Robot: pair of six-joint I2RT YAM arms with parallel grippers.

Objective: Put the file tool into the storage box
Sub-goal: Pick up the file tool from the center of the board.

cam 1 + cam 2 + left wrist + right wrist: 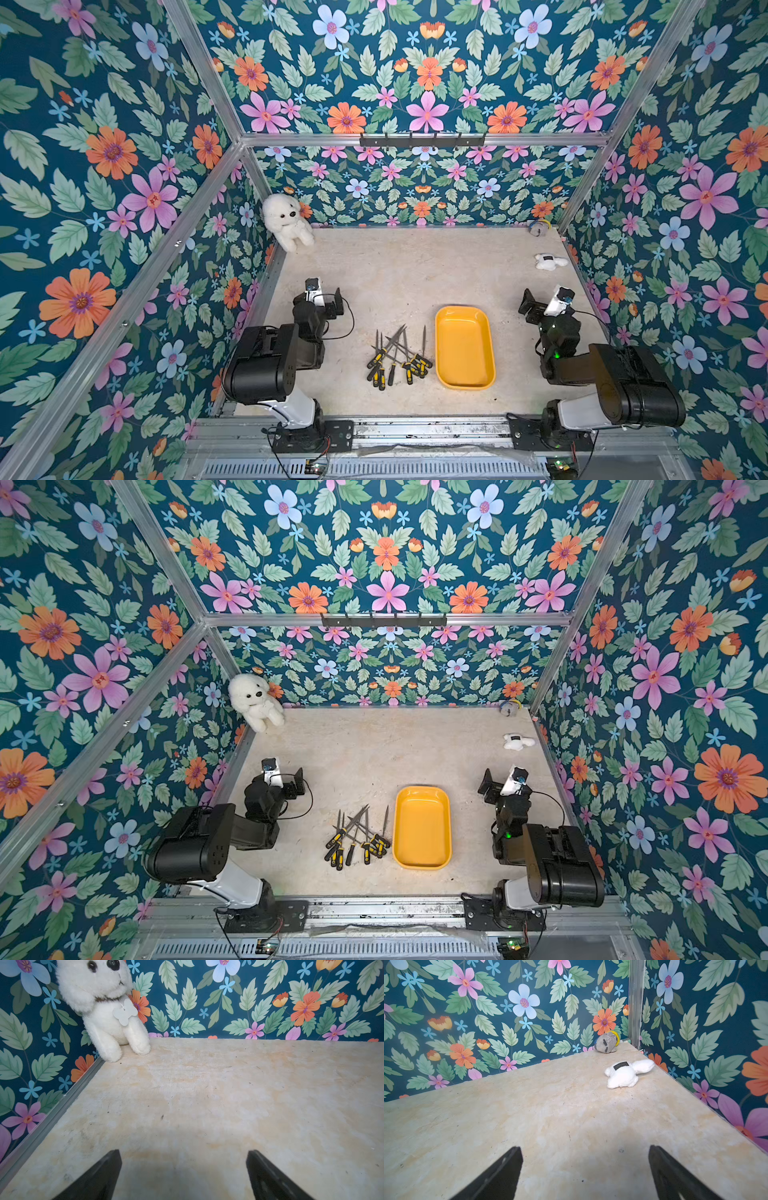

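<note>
Noted left gripper (183,1150) spread wide, holding nothing; right gripper (584,1146) likewise. Found files (419,362) piled between them, well apart from both, just beside storage box (464,349).

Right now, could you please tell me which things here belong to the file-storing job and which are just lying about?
For the job: pile of files, yellow storage box.
Just lying about: white plush dog, small white plush toy, grey plush toy.
</note>
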